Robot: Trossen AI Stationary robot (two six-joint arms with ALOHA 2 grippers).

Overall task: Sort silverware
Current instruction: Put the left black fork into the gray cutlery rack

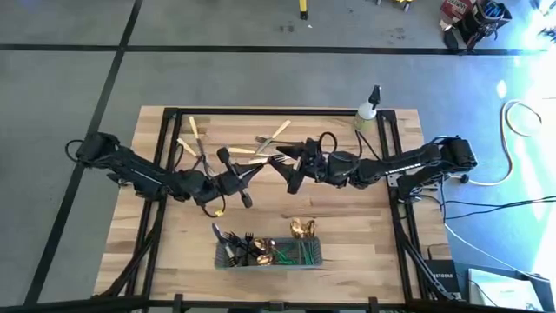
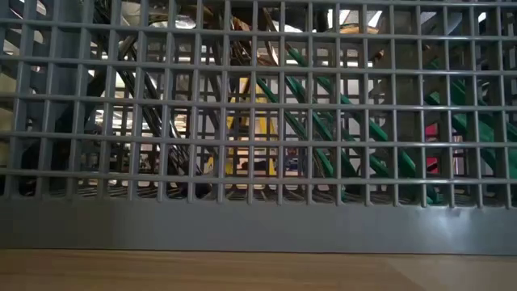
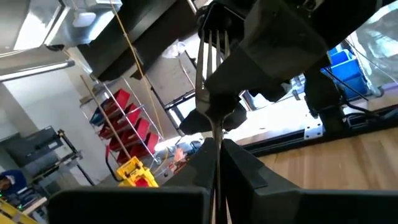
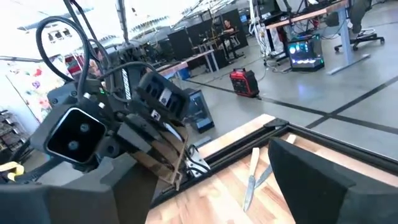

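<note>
Dark fork (image 3: 212,93) fills left wrist view, handle clamped between left pincer (image 1: 246,176) fingers, tines up toward right pincer (image 1: 294,169), which sits close opposite, fingers spread, nothing held. Step in hand, by the look of it: handover mid-air above desk (image 1: 365,222). Next move calls for right pincer closing on fork before left lets go (misalignment risks drop). Loose silverware (image 1: 261,143) lies at far desk edge; sorted pieces fill grey mesh caddy (image 1: 269,254) at near edge.
</note>
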